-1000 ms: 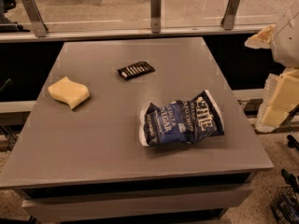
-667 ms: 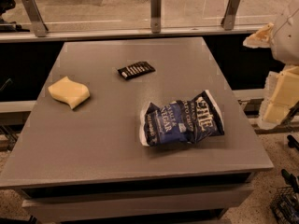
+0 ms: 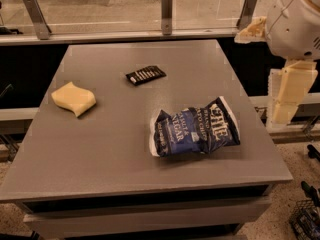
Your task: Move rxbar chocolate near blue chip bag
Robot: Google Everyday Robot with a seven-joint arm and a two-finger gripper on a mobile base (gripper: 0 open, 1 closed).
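The rxbar chocolate [image 3: 145,75], a small flat black wrapper with white lettering, lies on the grey table [image 3: 100,149] toward the back middle. The blue chip bag [image 3: 195,126], crinkled with white lettering, lies to the right of the table's middle, nearer the front. The bar is well apart from the bag, up and to its left. My gripper [image 3: 286,106] hangs at the far right, past the table's right edge and above floor level, holding nothing. It is far from the bar and to the right of the bag.
A pale yellow wavy sponge [image 3: 73,98] lies on the table's left side. A glass barrier with metal posts [image 3: 166,11] runs behind the table. My white arm [image 3: 297,21] fills the upper right corner. A wire basket [image 3: 307,219] stands on the floor at lower right.
My arm and gripper have shifted slightly left and up at the right edge. The bar, the bag and the sponge have not moved.
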